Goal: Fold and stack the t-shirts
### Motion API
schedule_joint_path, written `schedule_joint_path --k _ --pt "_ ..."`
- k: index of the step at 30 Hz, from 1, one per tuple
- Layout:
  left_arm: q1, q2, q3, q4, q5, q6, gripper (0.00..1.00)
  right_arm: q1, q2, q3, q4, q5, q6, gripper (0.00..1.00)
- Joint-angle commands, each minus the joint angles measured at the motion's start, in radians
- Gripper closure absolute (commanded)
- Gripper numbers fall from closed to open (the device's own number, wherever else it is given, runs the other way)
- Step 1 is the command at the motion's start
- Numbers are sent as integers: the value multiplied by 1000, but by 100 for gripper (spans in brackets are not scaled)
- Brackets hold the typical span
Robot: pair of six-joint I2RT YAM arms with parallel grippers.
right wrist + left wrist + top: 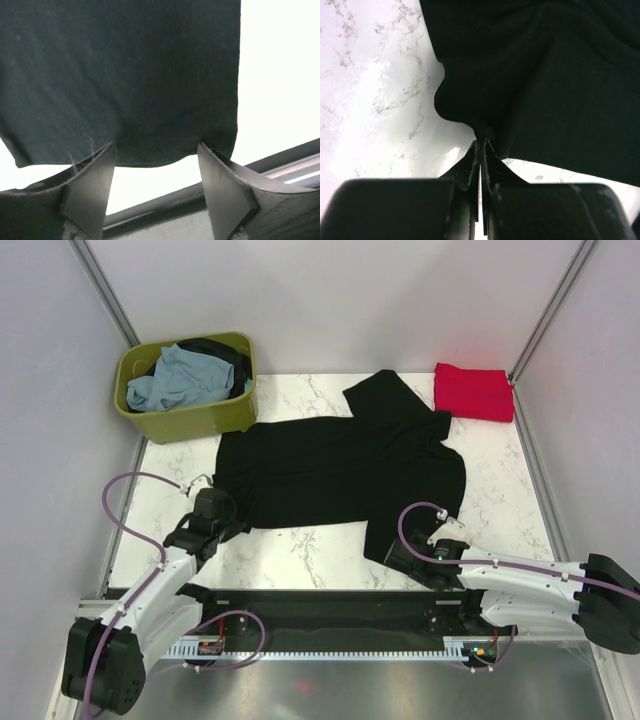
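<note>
A large black t-shirt (340, 465) lies spread flat across the marble table (300, 550). My left gripper (232, 518) is shut on a pinch of the shirt's near-left edge, and the cloth (545, 90) bunches right at the closed fingertips (481, 141). My right gripper (394, 553) is open at the shirt's near-right corner. Its two fingers (95, 170) stand wide apart on either side of the hem (125, 75), touching its edge, with a gap (156, 147) between them. A folded red t-shirt (473, 392) lies at the far right.
An olive-green tub (190, 418) stands at the far left, holding a pale blue-grey shirt (175, 380) and a dark one (225, 355). A black rail (330, 605) runs along the near table edge. Grey walls close in on both sides.
</note>
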Motion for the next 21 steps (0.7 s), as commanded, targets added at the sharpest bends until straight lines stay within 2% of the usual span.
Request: schedule_joint_path --k 1,3,4,5,6,9,11,14,18,21 --pt "6 -11 -2 46 -1 41 98 -10 30 -8 19 45 33 28" --pt "6 -6 -2 49 -1 41 98 -11 35 -10 20 48 27 37" --pt "6 -4 -1 49 -1 40 98 -14 32 -10 22 49 23 50" --pt "6 -3 1 51 1 40 98 -14 21 -15 25 49 20 57" --pt "6 0 -1 51 1 40 98 -14 17 -18 31 48 12 69" --pt "6 2 1 49 -4 40 98 -14 -3 -22 35 43 1 89" --pt "6 3 4 46 -4 38 98 -13 -11 -21 35 42 -3 100" --pt "6 -38 34 -52 25 26 98 -13 -38 28 0 54 -13 100" --pt "3 -181 53 -123 83 -35 98 -14 -86 148 -130 146 -46 100" --pt "3 -225 131 -214 113 -49 98 -13 -120 238 -228 209 -60 100"
